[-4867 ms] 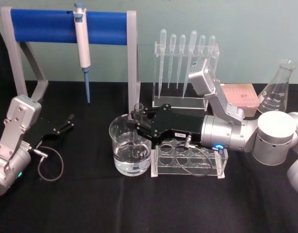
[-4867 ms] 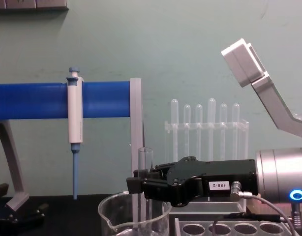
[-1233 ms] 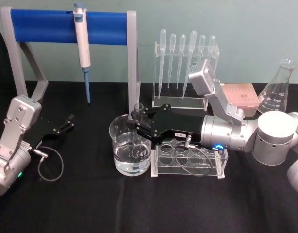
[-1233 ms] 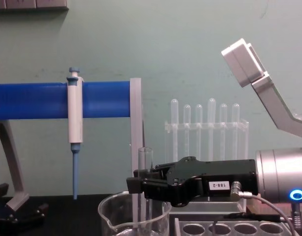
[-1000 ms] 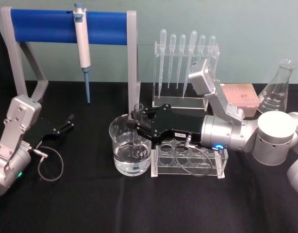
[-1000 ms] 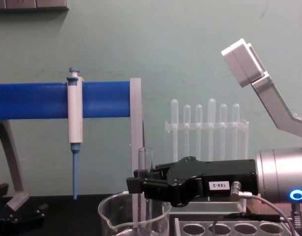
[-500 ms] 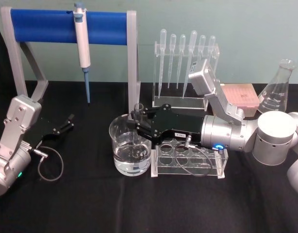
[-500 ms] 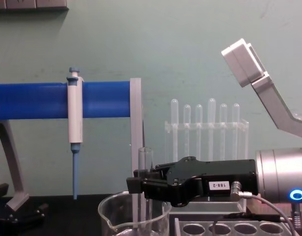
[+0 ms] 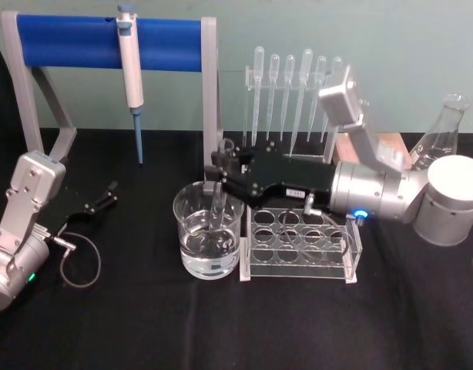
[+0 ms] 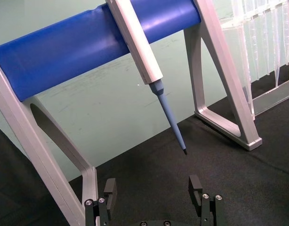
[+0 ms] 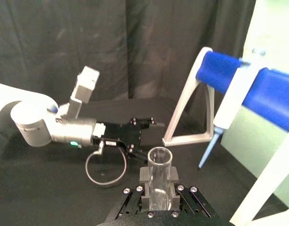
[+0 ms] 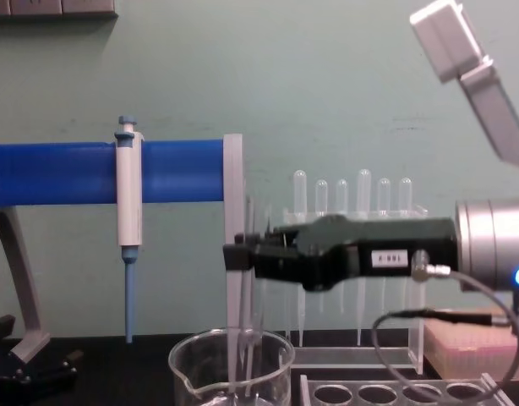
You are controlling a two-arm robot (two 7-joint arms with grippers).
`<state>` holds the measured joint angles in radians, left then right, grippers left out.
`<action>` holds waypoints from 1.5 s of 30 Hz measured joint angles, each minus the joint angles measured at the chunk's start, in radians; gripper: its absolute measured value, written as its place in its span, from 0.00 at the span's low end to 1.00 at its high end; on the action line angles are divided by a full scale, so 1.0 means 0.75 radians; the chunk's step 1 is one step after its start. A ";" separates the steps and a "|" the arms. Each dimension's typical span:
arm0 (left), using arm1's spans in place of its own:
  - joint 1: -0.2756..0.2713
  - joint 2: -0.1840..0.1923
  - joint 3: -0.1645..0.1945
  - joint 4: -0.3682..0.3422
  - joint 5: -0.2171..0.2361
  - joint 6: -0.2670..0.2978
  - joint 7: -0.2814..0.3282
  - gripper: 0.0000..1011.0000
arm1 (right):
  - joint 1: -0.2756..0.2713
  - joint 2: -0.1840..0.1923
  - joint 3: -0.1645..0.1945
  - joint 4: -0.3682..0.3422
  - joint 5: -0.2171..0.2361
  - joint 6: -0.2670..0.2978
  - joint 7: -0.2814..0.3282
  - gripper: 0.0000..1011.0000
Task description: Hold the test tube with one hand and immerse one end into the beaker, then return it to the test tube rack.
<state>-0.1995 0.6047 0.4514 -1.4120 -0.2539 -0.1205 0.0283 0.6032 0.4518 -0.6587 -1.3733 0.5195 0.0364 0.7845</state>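
Place: a laboratory
Upper left: pipettor (image 9: 129, 58) hung on a blue stand (image 9: 67, 32)
Upper centre: rack of pipettes (image 9: 294, 77)
Far right: conical flask (image 9: 439, 135)
Centre of desk: beaker (image 9: 208, 235), tube rack (image 9: 302, 245)

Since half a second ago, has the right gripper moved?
Yes. The right gripper, shut on the test tube, has risen: in the chest view it now sits well above the beaker rim, level with the pipette rack.

test tube (image 9: 219, 202): clear, upright, lower end inside beaker (image 9: 195, 245) | beaker: holds water
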 joint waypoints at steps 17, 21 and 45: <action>0.000 0.000 0.000 0.000 0.000 0.000 0.000 0.99 | 0.067 0.130 0.098 -0.165 0.163 0.060 0.033 0.23; 0.000 0.000 0.000 0.000 0.000 0.000 0.000 0.99 | 0.053 0.191 0.126 -0.198 0.200 0.061 0.044 0.23; 0.000 0.000 0.000 0.000 0.000 0.000 0.000 0.99 | -0.170 0.437 0.176 -0.258 0.262 -0.071 0.120 0.22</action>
<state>-0.1995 0.6047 0.4514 -1.4120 -0.2539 -0.1205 0.0283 0.4759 0.7792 -0.5267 -1.5671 0.7161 -0.0168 0.8746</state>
